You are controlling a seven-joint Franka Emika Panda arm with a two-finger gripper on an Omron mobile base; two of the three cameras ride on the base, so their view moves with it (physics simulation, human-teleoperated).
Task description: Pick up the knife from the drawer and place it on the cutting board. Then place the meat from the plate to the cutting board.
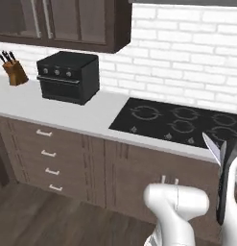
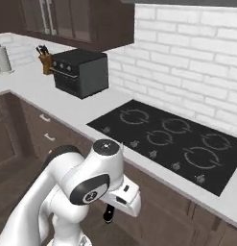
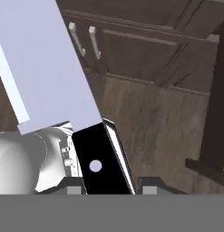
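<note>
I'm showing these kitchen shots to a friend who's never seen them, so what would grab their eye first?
Probably the knife held in the hand: in the hand view its pale blade looms huge, with the black handle between the fingertips. Next, the black cooktop set in the white counter under the white brick wall. Then the black toaster oven further left, beside a knife block.

The white arm (image 2: 81,187) rose from the lower left, its dark-jointed elbow bent in front of the dark brown cabinet fronts (image 2: 163,211), with the black handle of the knife it held protruding just below its wrist housing. A black cooktop (image 2: 172,139) with ring-marked burners sat flush in the pale countertop (image 2: 67,108) below a white brick backsplash (image 2: 187,53). Further left on the counter stood a black toaster oven (image 2: 81,72), a wooden knife block (image 2: 45,61) just beside it, and a paper towel roll (image 2: 2,58) well apart at the far left.
</note>
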